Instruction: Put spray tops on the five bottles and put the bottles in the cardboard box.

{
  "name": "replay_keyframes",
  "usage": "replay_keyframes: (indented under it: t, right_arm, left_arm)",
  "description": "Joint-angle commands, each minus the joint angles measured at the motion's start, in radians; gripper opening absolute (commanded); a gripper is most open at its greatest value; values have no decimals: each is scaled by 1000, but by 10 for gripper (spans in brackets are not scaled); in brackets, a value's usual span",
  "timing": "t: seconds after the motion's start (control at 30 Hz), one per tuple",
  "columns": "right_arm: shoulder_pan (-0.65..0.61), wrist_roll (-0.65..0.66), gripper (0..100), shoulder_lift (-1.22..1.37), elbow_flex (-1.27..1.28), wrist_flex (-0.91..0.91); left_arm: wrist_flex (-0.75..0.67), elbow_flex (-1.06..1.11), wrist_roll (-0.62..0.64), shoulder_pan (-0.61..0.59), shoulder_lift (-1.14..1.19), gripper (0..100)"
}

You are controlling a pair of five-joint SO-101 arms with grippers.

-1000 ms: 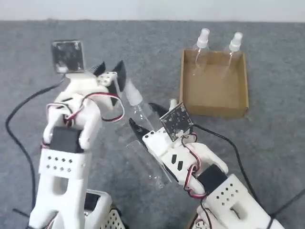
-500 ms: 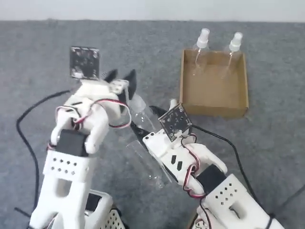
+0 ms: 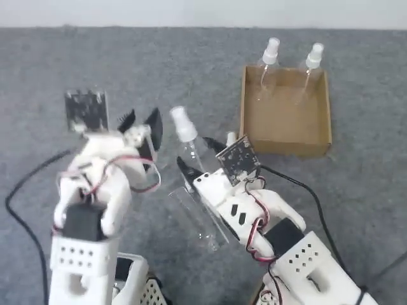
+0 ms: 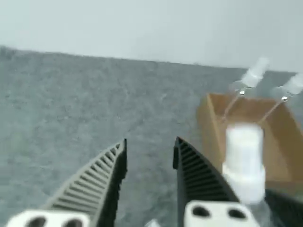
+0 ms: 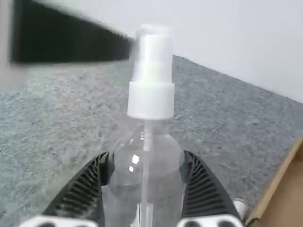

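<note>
The bottle (image 3: 189,151) is held upright, its long axis vertical and its spray top (image 3: 184,124) seated, with the right gripper (image 5: 146,163) closed against both sides of the clear body. The cardboard box (image 3: 284,147) lies off to the far right of it in the high view, near but apart, and two capped bottles (image 3: 268,70) are leaned against its far wall. The right arm is judged the nearer to the box, so a lift over the near wall is what the move calls for. The left gripper (image 3: 143,115) is part open with nothing between its jaws, just beside the bottle. The clamp is made plain by the right wrist view, the way to the box by the high view
</note>
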Motion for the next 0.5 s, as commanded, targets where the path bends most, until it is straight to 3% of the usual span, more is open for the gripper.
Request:
replay_keyframes:
  t: [0.0,0.3,0.47]
  right_arm:
    - [88,-8,6,-25,-83,-12]
    - [136,0,6,-5,-219,120]
    - [137,44,6,147,-373,197]
  left_arm:
    - [-94,202,-37,63,-215,152]
    - [-97,384,-72,104,-473,152]
    - [-97,440,-80,172,-539,152]
